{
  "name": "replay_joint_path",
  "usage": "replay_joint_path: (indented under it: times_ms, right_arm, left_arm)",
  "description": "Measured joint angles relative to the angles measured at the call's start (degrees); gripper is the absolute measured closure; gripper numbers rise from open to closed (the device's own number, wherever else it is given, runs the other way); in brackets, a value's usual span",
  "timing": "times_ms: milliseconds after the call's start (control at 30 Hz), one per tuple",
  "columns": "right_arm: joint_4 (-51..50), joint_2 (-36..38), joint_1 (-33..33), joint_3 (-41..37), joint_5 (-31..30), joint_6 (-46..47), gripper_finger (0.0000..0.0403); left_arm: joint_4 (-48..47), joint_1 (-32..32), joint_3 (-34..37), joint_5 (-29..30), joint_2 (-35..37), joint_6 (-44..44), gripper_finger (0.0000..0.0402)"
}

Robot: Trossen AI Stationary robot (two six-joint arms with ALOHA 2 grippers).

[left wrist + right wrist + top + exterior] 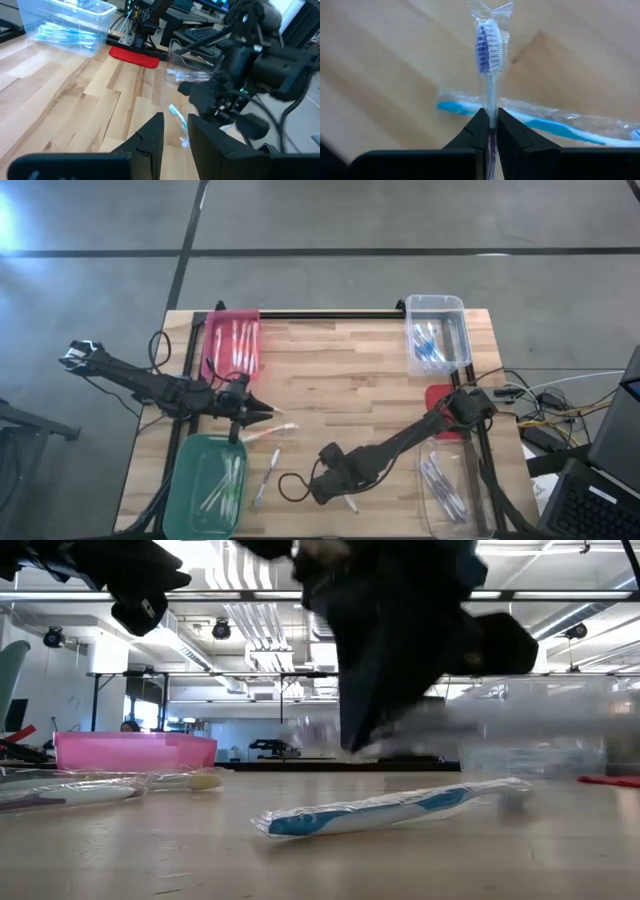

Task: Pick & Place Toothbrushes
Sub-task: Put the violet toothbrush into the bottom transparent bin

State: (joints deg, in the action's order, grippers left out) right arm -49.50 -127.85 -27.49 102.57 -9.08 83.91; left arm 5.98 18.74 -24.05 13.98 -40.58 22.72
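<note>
Left pincer [175, 137] above wrapped toothbrush [179, 120].

A pink bin [233, 341] sits at the tabletop's [330, 385] far left corner and a clear bin [437, 332] at its far right corner. A green bin [208, 486] lies at the near left corner, and a second clear bin [455, 488] at the near right corner. A flat red piece [440, 402], perhaps a lid, lies by the right edge between the two clear bins. Cables [545, 395] trail off beyond the right edge.
</note>
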Motion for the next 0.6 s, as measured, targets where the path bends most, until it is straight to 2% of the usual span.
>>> replay_joint_path:
  times_ms: [200,600]
  right_arm:
    - [-6.2,4.1,0.0,2.3,2.0,-4.4,0.0390]
    - [-40.6,7.9,-1.4,16.2,0.1,-2.7,0.0390]
  left_arm:
    - [-0.1,0.0,0.0,0.0,-0.2,0.0,0.0310]
    - [-0.4,0.0,0.0,0.0,-0.9,0.0,0.0310]
